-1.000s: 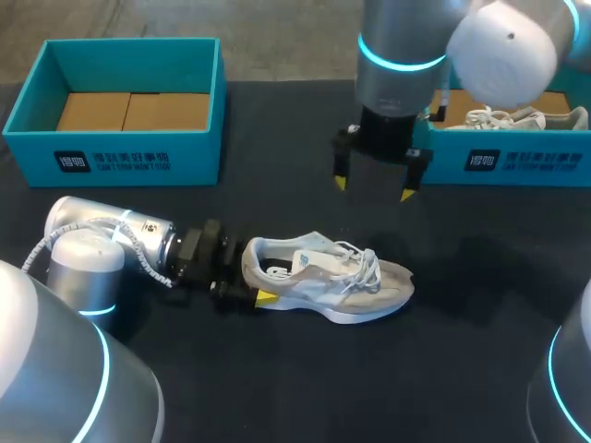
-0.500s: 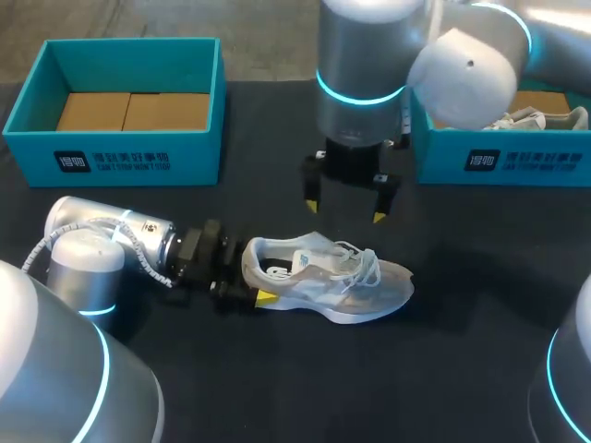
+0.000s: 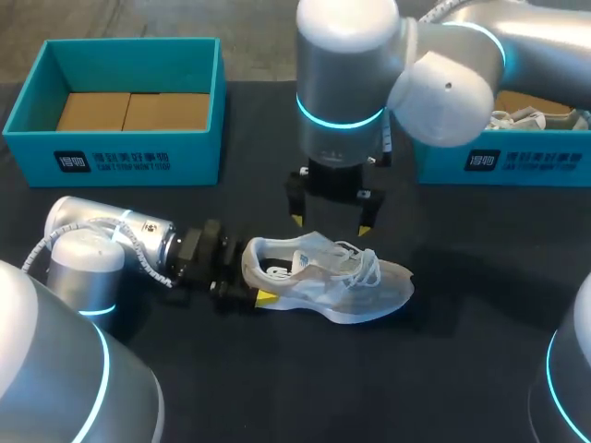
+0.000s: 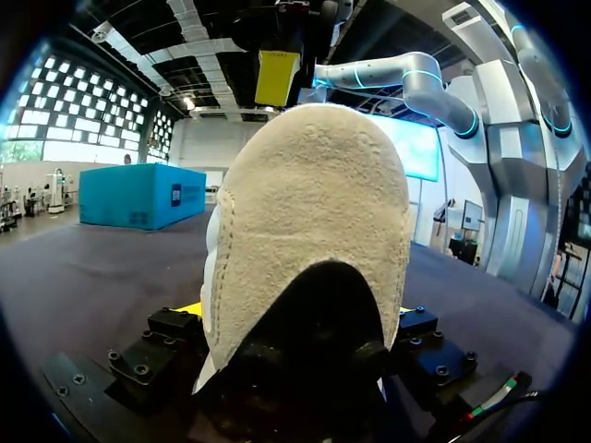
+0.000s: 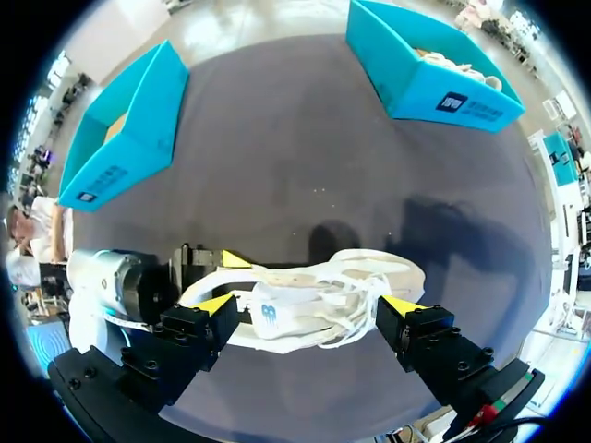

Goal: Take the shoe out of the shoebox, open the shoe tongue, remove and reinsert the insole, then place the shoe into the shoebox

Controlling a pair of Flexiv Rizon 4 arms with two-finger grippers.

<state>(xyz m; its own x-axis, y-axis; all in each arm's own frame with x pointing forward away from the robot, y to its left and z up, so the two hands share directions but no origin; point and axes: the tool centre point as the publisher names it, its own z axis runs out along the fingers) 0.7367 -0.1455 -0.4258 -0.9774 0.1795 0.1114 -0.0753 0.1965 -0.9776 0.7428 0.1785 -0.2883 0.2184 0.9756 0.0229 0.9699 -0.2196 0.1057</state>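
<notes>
While our right pincer (image 3: 330, 224) hangs wide open and empty, its yellow tips sit just above the shoe (image 3: 323, 277). In the right wrist view one tip is over the collar end and the other toward the toe, so the gap runs along the shoe's length, not across it. The tongue and laces lie directly beneath that gap. We judge a short descent is all that separates them.

The shoe rests sole down on the worktop (image 3: 369, 388), long axis side to side in the head view, heel toward our left arm, toe toward our right. Our left pincer (image 3: 249, 277) is closed on the heel, a finger on each side, so the right arm is the free one — and the nearer to the tongue.

A second ago the right pincer was higher and close to the right-hand shoebox (image 3: 499, 161). It has since come leftward and down, while the shoe and left pincer have not shifted.
</notes>
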